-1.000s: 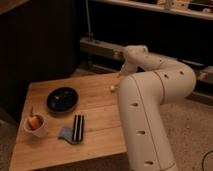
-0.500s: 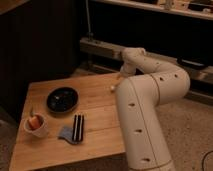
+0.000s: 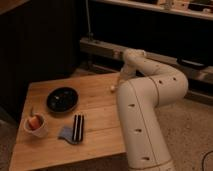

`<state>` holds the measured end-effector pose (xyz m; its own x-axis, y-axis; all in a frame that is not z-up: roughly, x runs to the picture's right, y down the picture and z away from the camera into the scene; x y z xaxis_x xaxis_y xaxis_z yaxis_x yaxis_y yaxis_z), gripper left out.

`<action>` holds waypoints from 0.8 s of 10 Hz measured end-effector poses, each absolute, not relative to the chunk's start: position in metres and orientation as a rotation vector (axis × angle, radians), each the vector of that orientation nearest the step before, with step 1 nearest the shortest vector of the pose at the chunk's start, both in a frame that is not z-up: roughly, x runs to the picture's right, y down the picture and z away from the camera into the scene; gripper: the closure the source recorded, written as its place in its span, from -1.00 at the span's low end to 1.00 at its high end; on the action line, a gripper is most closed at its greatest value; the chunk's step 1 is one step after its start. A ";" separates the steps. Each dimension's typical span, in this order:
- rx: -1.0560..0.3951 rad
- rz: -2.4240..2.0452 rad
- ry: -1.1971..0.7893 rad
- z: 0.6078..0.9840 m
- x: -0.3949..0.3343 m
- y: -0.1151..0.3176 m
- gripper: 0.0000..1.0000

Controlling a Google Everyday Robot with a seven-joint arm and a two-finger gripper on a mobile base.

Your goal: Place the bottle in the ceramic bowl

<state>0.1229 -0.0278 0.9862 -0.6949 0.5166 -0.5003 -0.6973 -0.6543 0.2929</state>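
One white arm bends over the right side of the wooden table. Its gripper hangs at the far right edge; whether it is wide, narrow or holding anything cannot be told. The small pale bottle sits on the table just beside the gripper, well apart from the black bowl at the left. Nearer the front are a white cup with orange contents and a black-striped item on blue cloth.
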 end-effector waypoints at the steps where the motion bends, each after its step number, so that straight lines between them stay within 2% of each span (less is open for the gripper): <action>1: -0.515 2.297 0.620 0.988 0.120 -0.023 0.60; 3: -0.541 2.268 0.625 0.991 0.112 -0.017 0.96; 8: -0.572 2.131 0.618 0.985 0.098 -0.015 1.00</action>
<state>0.0976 -0.0150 0.9851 -0.5564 0.5871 -0.5880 -0.8105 -0.5393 0.2285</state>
